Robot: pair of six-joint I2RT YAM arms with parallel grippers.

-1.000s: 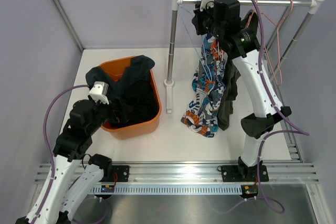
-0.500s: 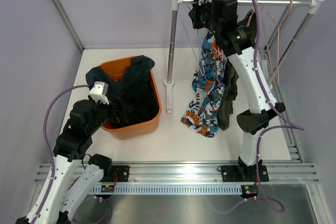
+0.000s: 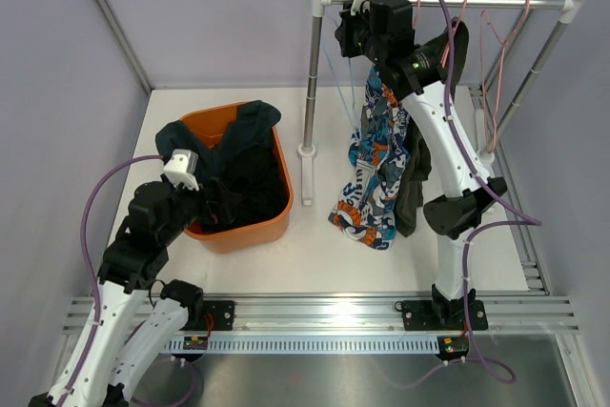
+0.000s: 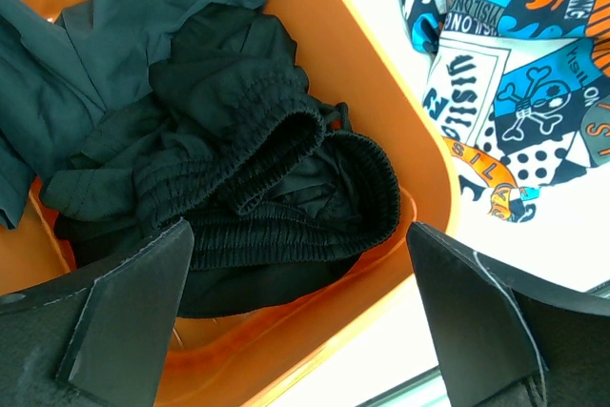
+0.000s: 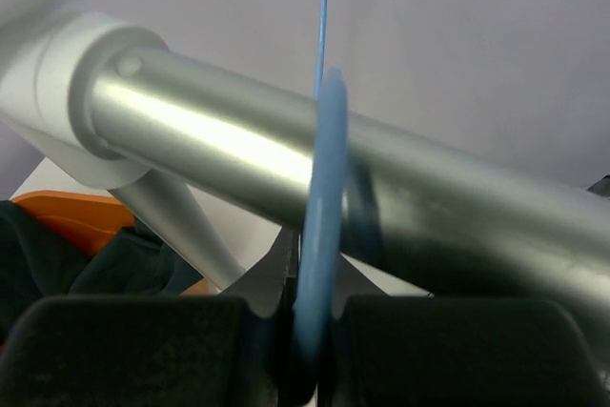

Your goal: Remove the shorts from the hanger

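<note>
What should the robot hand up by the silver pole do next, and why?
Probably a small lift, to slip the hanger's hook up and off the rail. The right pincer is shut on the thin blue hanger, which crosses the silver rail. The patterned shorts hang below that rail, not yet taken down.

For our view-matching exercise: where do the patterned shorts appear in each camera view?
Top external: the patterned shorts hang at centre, below the rail.
Left wrist: the shorts fill the upper right corner.
Right wrist: not in it.
Shared landmark: the orange tub, in all three.
</note>
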